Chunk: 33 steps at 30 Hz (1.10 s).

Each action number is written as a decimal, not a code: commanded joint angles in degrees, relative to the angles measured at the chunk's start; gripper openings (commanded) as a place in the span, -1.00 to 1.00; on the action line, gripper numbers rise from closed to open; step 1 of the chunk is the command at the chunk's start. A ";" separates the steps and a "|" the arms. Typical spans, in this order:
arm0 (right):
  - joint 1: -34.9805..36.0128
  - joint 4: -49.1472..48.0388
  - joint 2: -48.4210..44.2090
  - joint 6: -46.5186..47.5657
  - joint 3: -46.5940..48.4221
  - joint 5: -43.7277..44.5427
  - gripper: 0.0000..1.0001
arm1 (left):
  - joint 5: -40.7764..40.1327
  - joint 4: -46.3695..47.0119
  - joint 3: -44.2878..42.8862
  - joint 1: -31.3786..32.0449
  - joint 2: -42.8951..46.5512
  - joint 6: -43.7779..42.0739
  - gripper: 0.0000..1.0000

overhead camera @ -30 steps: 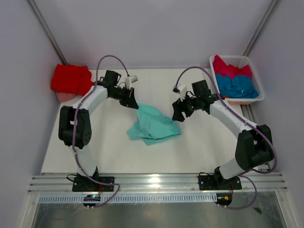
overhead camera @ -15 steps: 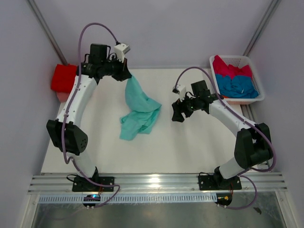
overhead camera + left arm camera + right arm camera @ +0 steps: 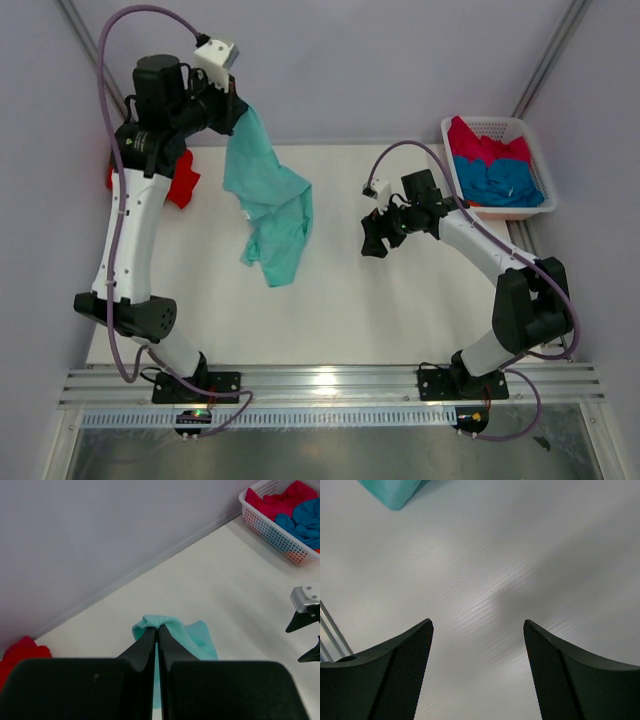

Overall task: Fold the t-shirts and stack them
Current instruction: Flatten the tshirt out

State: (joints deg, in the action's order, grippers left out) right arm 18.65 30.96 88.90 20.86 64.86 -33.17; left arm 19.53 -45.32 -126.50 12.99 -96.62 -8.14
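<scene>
**Mint shirt hoisted high by the left tool**

One second ago the mint shirt lay bunched on the middle of the surface, with the left tool low over its far-left edge. Half a second ago it was partly raised. Now the left arm stands tall at the far-left corner and the shirt hangs from the tool in a long, twisted drape. Whether its lowest tip touches the surface cannot be told. In the wrist view the left tool's fingers are pressed together on a small fold at the top of the cloth.

The right tool has barely moved. It hovers low over the bare surface to the right of the shirt, its fingers spread wide and holding nothing.

The red shirt lies at the far-left edge, now mostly hidden behind the raised arm. The white basket sits at the far-right corner as before, with a blue shirt and a pink shirt crumpled inside.

The surface is plain white. Pale grey walls close it in on three sides, and a metal rail runs along the near edge.
</scene>
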 commanded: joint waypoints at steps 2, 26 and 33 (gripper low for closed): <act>0.07 -0.99 0.22 -0.03 1.23 -1.02 0.54 | 2.26 6.04 -0.67 -0.25 6.61 4.80 -1.00; 1.99 1.38 12.95 -2.32 14.05 -9.34 0.54 | 18.50 -3.72 -0.18 -0.25 20.59 5.94 -1.00; 4.80 4.63 22.62 -1.19 23.81 -20.96 0.54 | 28.01 -7.06 13.44 -0.25 24.63 1.91 -1.00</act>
State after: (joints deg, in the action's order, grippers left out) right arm 21.52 33.10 109.93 19.11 84.82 -46.22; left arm 40.47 -49.65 -117.64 12.99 -72.47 -4.08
